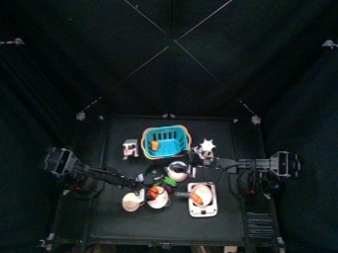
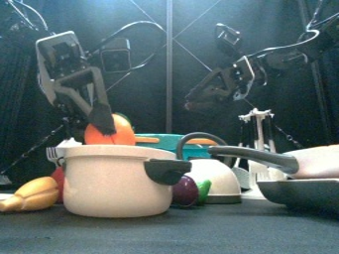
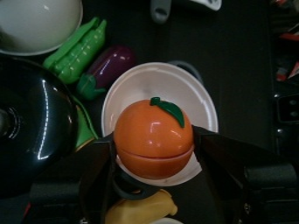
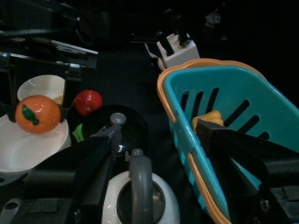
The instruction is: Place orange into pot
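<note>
Nearest the front camera stands the cream pot (image 2: 117, 181), large at the surface's front edge, with a dark handle jutting from its side and a small purple eggplant (image 2: 193, 189) just beside it. Directly above its mouth I see my left hand (image 3: 153, 166) pinching the orange (image 3: 153, 136), a round fruit with a green leaf on top, its two black jaws clamped on opposite sides. From the wrist camera the orange sits over the pot's pale opening, though slightly toward one rim rather than dead centre. From the front, the fruit looks partly below the jaws and just above the rim. My right hand (image 4: 158, 149) rests apart, spread and holding nothing, near the teal basket (image 4: 228, 114) toward the surface's back edge. My worry from here is the release: if I let go while the orange hangs this close to the rim, it could strike the edge, bounce out and roll among the green pea pod (image 3: 77, 50), the eggplant and the dark pan lid (image 3: 33, 131) crowded alongside. Lowering too far could also knock the jaws against the pot wall and shove or tip the pot toward the front edge. A round, smooth fruit may also slip sideways as the jaws part unevenly.
</note>
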Available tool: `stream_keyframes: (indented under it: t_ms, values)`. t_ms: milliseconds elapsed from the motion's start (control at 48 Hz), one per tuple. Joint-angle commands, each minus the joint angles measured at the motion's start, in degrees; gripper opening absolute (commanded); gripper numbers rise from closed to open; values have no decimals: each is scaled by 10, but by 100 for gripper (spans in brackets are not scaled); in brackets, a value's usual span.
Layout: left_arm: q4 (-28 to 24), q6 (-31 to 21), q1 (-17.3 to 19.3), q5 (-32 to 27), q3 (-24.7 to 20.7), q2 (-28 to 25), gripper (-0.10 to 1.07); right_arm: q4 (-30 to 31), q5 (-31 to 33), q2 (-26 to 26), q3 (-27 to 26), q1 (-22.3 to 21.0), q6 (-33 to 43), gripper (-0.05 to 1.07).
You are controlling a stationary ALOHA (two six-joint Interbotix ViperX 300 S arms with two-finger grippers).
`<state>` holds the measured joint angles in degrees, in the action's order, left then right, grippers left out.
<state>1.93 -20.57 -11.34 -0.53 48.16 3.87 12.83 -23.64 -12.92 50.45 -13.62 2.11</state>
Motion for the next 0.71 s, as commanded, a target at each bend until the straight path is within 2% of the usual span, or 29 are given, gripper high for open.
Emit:
stream_keyframes:
  t_ms: [0, 292, 688]
  values:
    - [-2, -2, -1, -17, -19, -6, 83, -2, -5, -7, -4, -2, 0, 100]
    - [-2, -2, 2, -34, -28, -11, 98, -2, -5, -5, -4, -2, 0, 100]
    - [-13, -2, 4, -46, -36, 5, 99, -1, -5, -5, -4, -2, 0, 100]
